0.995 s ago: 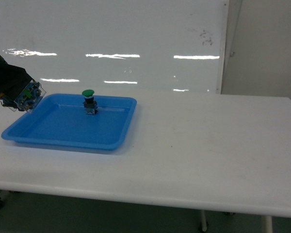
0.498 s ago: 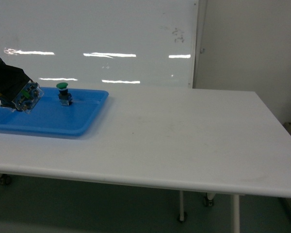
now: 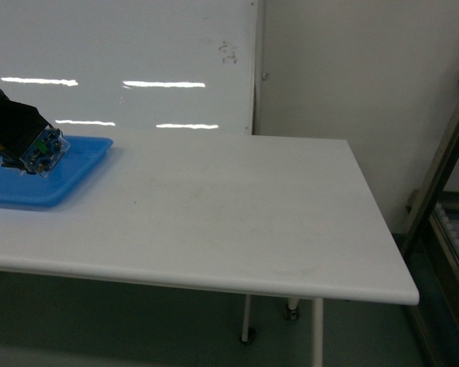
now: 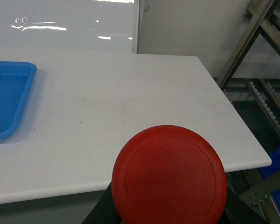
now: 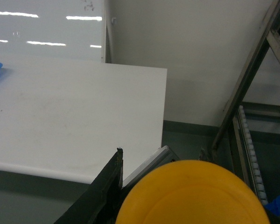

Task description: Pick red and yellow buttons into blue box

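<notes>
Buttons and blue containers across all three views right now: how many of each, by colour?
Red button: 1
Yellow button: 1
Green button: 0 in view
Blue tray: 1
Blue crate, only a corner showing: 1
Total: 4

A long white desk (image 3: pixel 237 222) is standing on thin legs over a grey-green floor (image 3: pixel 138 329). A glossy whiteboard (image 3: pixel 122 65) behind it is reflecting strips of ceiling light. A plain pale wall (image 3: pixel 359 69) is filling the right side, where a metal roller rack (image 4: pixel 266 88) is leaning.
</notes>
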Robot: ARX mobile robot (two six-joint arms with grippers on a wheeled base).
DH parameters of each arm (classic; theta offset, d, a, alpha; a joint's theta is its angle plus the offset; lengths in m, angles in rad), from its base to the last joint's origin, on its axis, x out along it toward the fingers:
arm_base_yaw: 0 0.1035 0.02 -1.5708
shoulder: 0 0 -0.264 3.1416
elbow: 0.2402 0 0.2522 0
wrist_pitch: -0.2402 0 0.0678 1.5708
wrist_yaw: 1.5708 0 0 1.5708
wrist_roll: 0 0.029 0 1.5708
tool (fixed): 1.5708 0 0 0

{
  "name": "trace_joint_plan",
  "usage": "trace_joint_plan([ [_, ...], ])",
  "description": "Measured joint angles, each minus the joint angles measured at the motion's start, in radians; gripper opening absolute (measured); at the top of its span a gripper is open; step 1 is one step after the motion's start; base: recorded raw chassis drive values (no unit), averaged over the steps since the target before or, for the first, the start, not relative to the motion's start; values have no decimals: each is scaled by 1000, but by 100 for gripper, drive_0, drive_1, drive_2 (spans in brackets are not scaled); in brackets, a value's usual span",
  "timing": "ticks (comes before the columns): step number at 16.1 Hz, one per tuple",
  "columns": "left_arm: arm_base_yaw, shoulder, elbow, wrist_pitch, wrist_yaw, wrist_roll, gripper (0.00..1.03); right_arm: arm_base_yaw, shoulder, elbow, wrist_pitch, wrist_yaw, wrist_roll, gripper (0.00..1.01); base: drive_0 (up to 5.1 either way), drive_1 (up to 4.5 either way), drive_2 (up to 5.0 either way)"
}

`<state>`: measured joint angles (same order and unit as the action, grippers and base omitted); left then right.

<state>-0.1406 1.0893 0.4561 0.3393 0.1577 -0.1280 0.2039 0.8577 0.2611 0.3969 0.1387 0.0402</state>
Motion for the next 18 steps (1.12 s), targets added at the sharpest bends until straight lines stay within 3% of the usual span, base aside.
trace_joint_plan([
  [18,0,1,0,-1,0,0,24,0,-1,0,0,0,0,41,477,-365,-105],
])
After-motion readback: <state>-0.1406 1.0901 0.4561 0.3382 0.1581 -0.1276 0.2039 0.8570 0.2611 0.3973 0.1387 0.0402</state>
